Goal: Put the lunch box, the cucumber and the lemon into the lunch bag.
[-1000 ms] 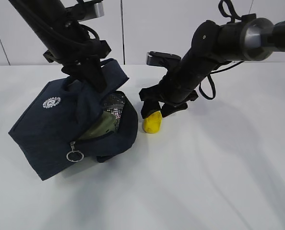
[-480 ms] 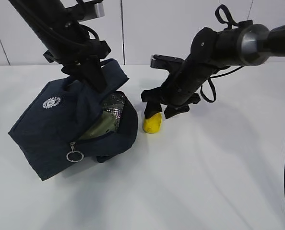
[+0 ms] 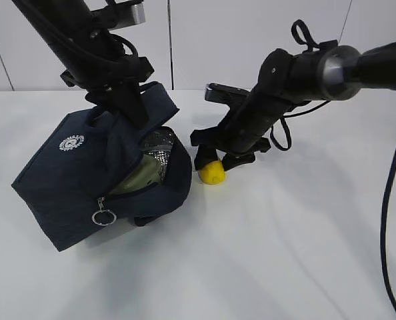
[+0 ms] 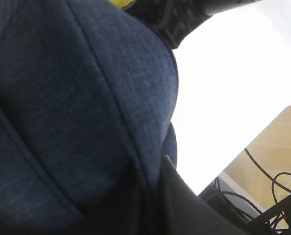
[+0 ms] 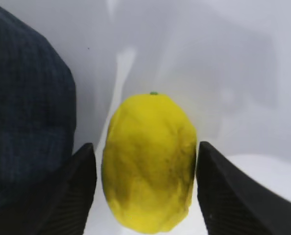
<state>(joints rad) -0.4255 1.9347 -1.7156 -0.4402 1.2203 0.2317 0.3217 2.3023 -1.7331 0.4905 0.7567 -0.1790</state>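
Right gripper [image 5: 146,186] spread, jaws either side of lemon [image 5: 149,161] on table [image 3: 285,233], narrow gaps visible. Left gripper [image 3: 128,107] pinched shut on lunch bag [image 3: 85,173] fabric, holding its mouth up.

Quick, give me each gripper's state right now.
Left gripper: shut on the lunch bag, holding its top fabric up.
Right gripper: open, jaws either side of the lemon, not clamped.

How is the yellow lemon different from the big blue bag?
The lemon is small, bright yellow and rounded; the lunch bag is far bigger, dark navy and made of fabric. The lemon sits alone on the table between open jaws, while the lunch bag is tipped, unzipped and held up by its fabric. Both rest on the white table.
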